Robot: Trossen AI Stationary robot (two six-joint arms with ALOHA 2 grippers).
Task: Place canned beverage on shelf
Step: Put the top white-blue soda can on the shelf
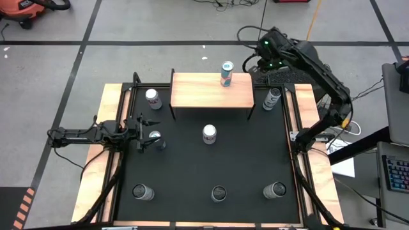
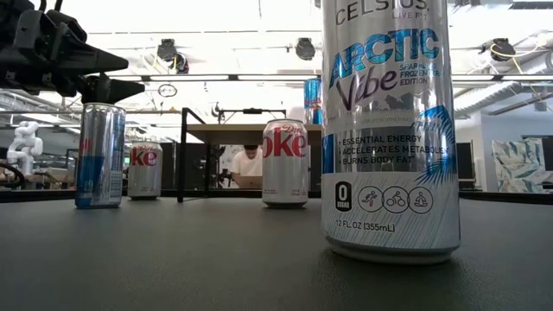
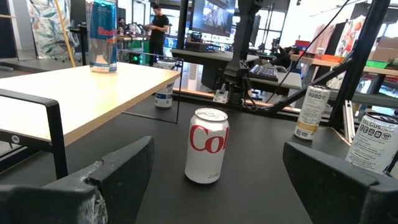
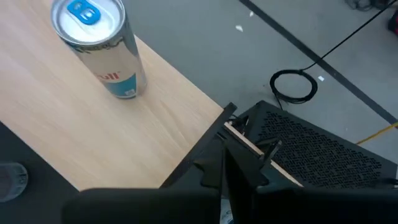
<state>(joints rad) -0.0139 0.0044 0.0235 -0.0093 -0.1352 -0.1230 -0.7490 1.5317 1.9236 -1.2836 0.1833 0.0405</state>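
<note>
The shelf (image 1: 211,91), a low light-wood table on black legs, stands at the far middle of the black mat. A blue-and-silver Red Bull can (image 1: 226,73) stands upright on its far edge and also shows in the right wrist view (image 4: 99,46). My left gripper (image 1: 145,134) is open at the mat's left. It hovers just above a second Red Bull can (image 2: 99,155) standing on the mat, and touches nothing. A Coke can (image 3: 207,146) stands farther ahead of its fingers. My right gripper (image 1: 254,64) is raised behind the shelf's far right corner.
Other cans stand on the mat: a Coke can (image 1: 153,97) at the far left, one (image 1: 273,97) right of the shelf, and three along the near edge (image 1: 142,191), (image 1: 218,193), (image 1: 275,190). A wooden frame (image 1: 102,160) borders the mat.
</note>
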